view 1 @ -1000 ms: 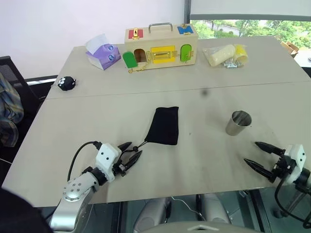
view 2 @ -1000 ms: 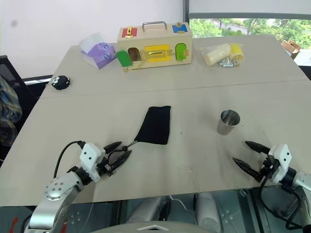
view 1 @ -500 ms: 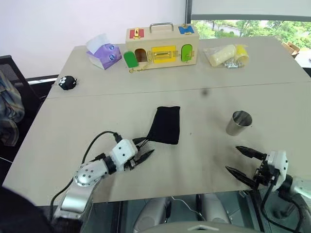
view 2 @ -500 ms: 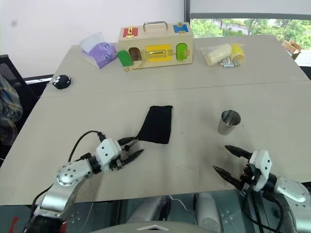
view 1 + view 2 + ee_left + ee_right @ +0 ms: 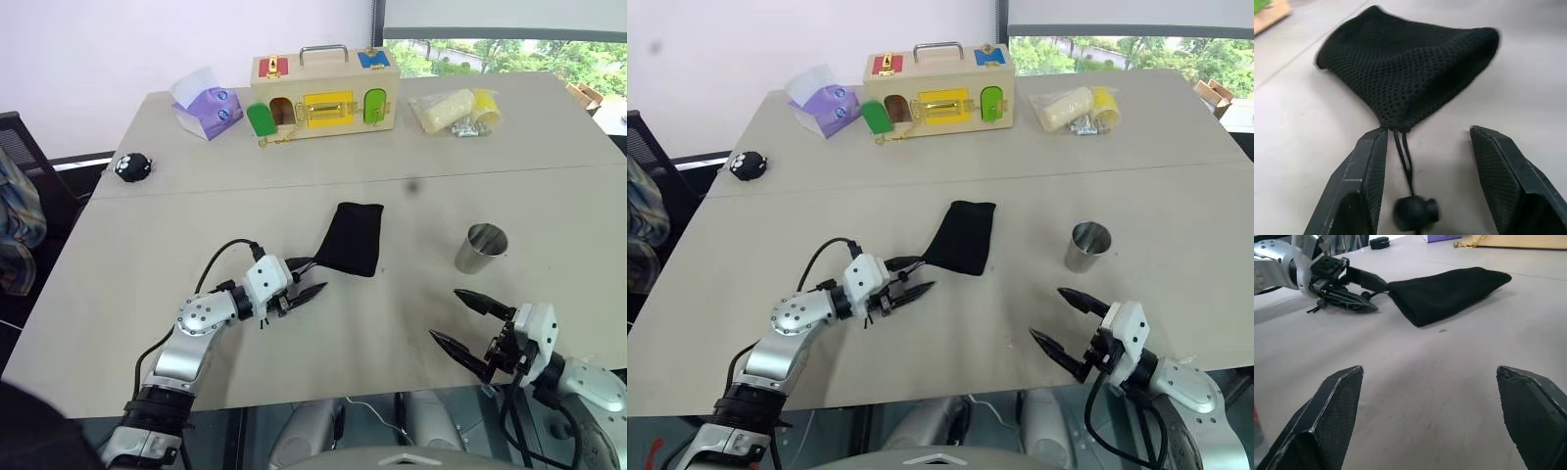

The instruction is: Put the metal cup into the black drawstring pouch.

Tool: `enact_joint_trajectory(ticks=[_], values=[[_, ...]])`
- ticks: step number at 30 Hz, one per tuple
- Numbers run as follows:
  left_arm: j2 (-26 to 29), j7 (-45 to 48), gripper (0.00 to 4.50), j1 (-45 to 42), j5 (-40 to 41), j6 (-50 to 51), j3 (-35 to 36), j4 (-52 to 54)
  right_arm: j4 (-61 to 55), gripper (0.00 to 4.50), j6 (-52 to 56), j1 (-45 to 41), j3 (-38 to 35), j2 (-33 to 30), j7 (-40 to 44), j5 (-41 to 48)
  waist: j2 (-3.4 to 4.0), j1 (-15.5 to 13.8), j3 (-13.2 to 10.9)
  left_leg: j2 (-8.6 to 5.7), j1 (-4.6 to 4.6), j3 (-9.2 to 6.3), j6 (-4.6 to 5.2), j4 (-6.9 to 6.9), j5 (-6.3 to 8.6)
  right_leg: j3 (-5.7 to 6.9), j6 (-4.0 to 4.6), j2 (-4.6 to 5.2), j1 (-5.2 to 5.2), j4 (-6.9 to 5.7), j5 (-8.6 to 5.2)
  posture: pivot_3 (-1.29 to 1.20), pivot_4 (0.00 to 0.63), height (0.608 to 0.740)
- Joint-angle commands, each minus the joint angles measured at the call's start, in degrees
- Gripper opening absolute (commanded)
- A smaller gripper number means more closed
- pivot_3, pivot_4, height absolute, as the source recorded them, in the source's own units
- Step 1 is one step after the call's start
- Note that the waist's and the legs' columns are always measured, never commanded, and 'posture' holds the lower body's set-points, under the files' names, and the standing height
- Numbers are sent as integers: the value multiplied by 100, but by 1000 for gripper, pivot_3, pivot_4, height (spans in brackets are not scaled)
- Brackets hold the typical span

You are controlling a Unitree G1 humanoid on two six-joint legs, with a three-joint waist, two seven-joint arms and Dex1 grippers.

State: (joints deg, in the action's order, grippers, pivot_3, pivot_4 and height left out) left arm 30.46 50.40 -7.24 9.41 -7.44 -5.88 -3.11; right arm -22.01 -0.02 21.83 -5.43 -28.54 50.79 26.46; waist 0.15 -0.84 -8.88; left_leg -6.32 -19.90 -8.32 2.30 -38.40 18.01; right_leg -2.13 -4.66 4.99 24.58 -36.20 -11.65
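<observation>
Left wrist view: the left tool [image 5: 1425, 161] stands released, its two black fingers spread either side of the thin cords and the round cord stopper [image 5: 1416, 211] that trail from the gathered neck of the soft black mesh drawstring pouch [image 5: 1405, 73]; one finger [image 5: 1369, 166] lies just beside the neck, touching or nearly so, though I cannot tell which; nothing is gripped.

The step in hand looks like taking hold of the pouch at its cord end so the mouth can be opened; to do it well, the left tool should ease forward until the fingers straddle the bunched fabric itself, not the loose cords alone, since cords would slip and merely drag the bag; the pinch wants to catch one layer of the rim, so the mouth gapes instead of being clamped flat.

In the head views the pouch lies flat near the middle of the pale desk [image 5: 127, 255], its closed end pointing away from the robot, its neck right at the left tool's tips; the small shiny steel cup [image 5: 480, 248] stands upright, mouth up, well apart to the pouch's right; the right tool [image 5: 472, 325] hovers released and empty near the desk's front edge, short of the cup and not touching it.
</observation>
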Motion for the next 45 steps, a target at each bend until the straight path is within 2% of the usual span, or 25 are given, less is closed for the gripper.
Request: enact_joint_trajectory(ticks=[1,5,13,17,22,24,28,35,45], values=[[86,198,2729,-204,178,-5,110,45,-307,4410,82,24,-44,-36,-102,68,-3,0,-2,0,0,0,0,0,0,1,0,-1,0,0,0,0,150,710],[177,547,2729,-269,460,32,198,94,-443,4410,172,3,4,-49,-133,127,-3,7,-2,0,0,0,0,-1,0,1,0,-2,0,-1,0,0,150,710],[334,1331,2729,-298,1592,705,449,693,-515,4410,180,32,88,16,-224,81,-13,7,-8,0,-2,-1,0,-1,0,0,0,-1,4,-1,0,0,150,710],[176,721,2729,-643,1025,429,514,374,-515,4410,147,36,141,51,-275,56,-17,-1,-9,0,-2,-1,0,-1,0,1,1,-5,3,-1,0,0,150,710],[106,265,2729,-1134,-222,-362,-1,-317,-504,4410,93,40,246,137,-339,-14,-21,-2,-7,-1,-2,-1,-1,-3,0,3,1,-8,2,-2,1,0,150,710],[-61,160,2729,-1323,-429,-536,-166,-554,-498,4410,56,59,282,180,-374,-46,-22,-3,-7,-2,-2,0,-1,-2,0,1,1,-9,3,-1,1,0,150,710],[-253,282,2729,-1457,-354,-693,-299,-633,-513,4410,25,102,280,218,-422,-70,-26,3,-10,-4,-5,0,-1,-2,0,-1,1,-7,7,-1,1,0,150,710],[-234,731,2729,-1369,-71,-813,-361,-540,-529,4410,-39,201,286,240,-475,-97,-26,5,-9,-3,-7,-1,-1,-3,-1,0,1,-8,10,-5,1,0,150,710],[-162,578,2729,-1360,-606,-1198,-510,-812,-515,4410,-36,188,243,230,-519,-44,-27,2,-9,-5,-7,-1,-1,-5,-1,1,0,-10,9,-6,1,0,150,710]])
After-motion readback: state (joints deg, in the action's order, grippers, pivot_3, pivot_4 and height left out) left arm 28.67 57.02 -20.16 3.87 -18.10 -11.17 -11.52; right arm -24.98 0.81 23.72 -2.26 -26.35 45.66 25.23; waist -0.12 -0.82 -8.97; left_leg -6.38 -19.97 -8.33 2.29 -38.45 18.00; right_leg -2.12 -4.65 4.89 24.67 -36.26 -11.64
